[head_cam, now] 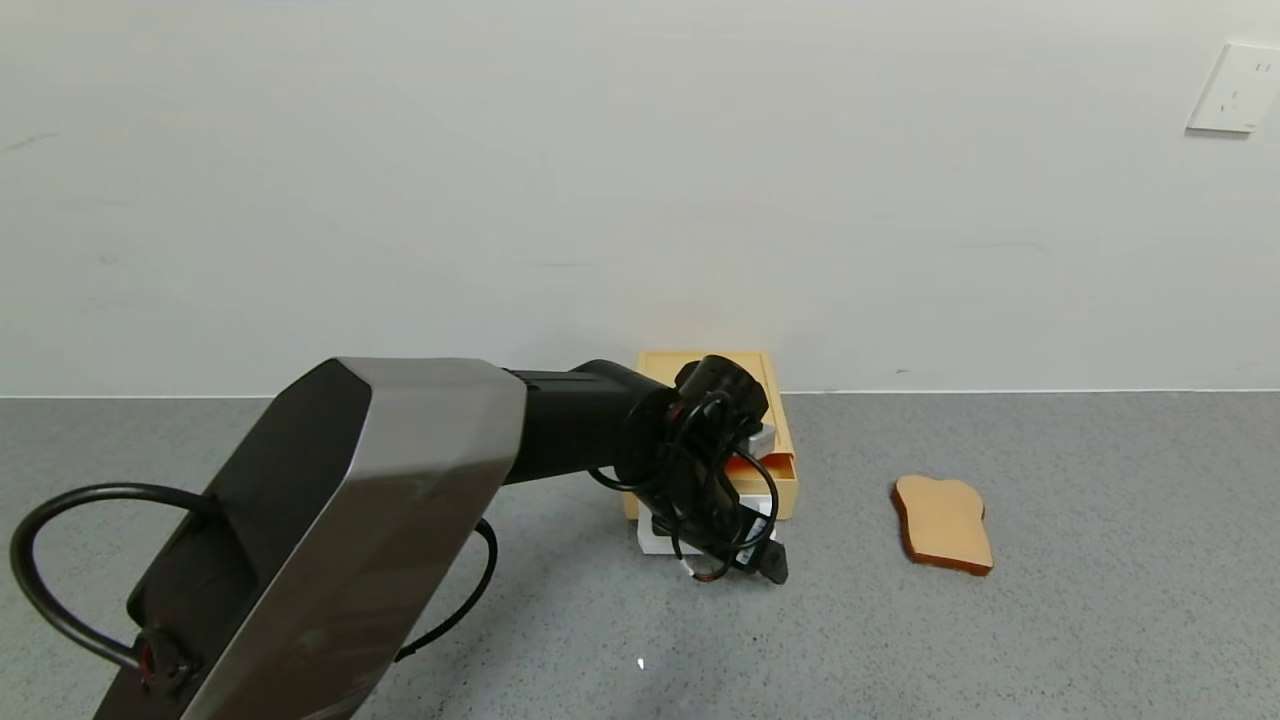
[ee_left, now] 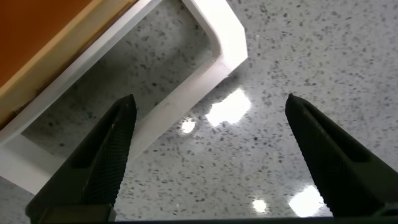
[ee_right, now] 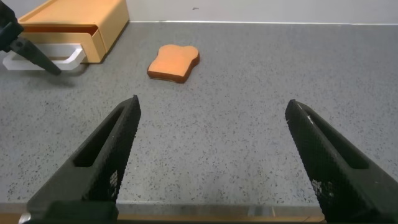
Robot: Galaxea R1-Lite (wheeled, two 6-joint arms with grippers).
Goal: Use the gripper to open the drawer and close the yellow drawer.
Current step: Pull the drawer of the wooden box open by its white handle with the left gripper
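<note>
The pale-yellow box casing [head_cam: 712, 385] stands against the back wall. Its drawer [head_cam: 775, 478] is pulled out a little, so a strip of orange inside shows. The white loop handle [head_cam: 655, 540] lies in front of it on the table. My left gripper [head_cam: 768, 566] is open and empty, low over the front bar of the handle. In the left wrist view the handle [ee_left: 211, 59] reaches in between the left gripper's fingers, with one finger [ee_left: 106, 155] beside its front bar. My right gripper [ee_right: 211, 162] is open and empty over bare table, far from the drawer [ee_right: 74, 28].
A tan toast-shaped slice [head_cam: 942, 523] lies on the grey speckled table [head_cam: 1100, 600] to the right of the box; it also shows in the right wrist view [ee_right: 174, 62]. The white wall runs close behind the box. A wall socket [head_cam: 1235, 88] is at the upper right.
</note>
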